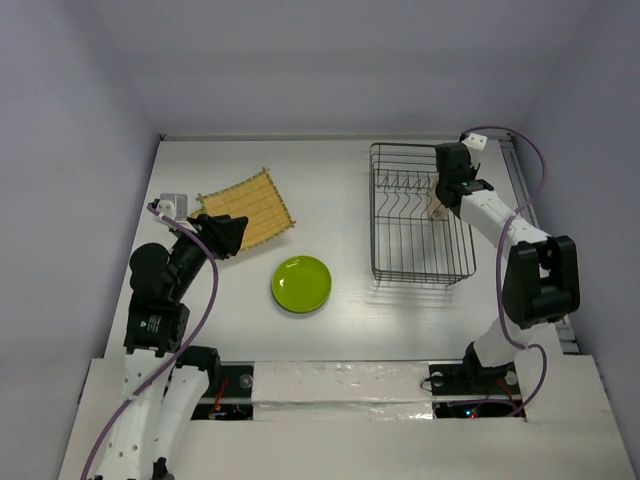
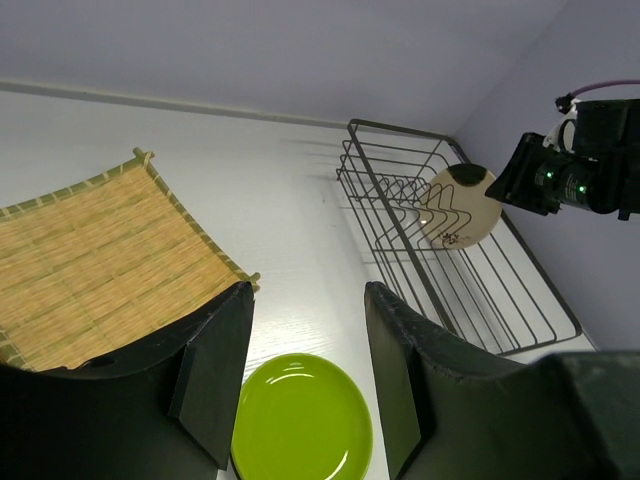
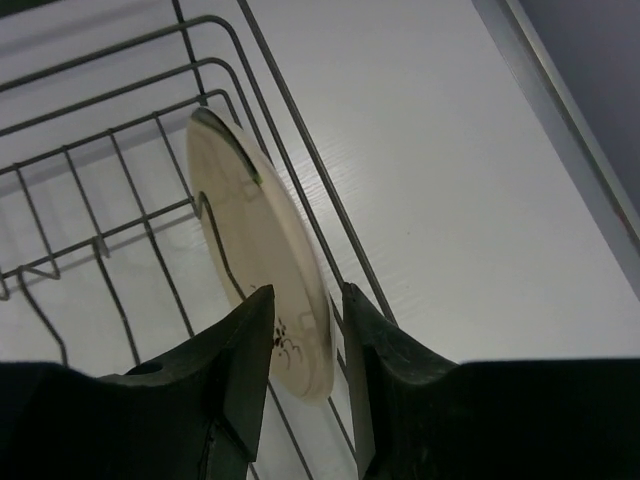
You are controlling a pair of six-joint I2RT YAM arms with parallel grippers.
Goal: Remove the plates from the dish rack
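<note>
The right hand [image 3: 307,300] pinches the rim of the cream plate [image 3: 255,250], which stands on edge against the tines at the far right of the dish rack [image 1: 420,270]. The lime green plate [image 1: 302,283] lies flat on the table [image 1: 330,190] left of the rack. The left hand [image 2: 308,300] hangs spread beside the bamboo mat [image 2: 90,260].

White arm links [image 1: 487,213], black joint housings [image 1: 540,280], purple cables [image 1: 213,280]
</note>
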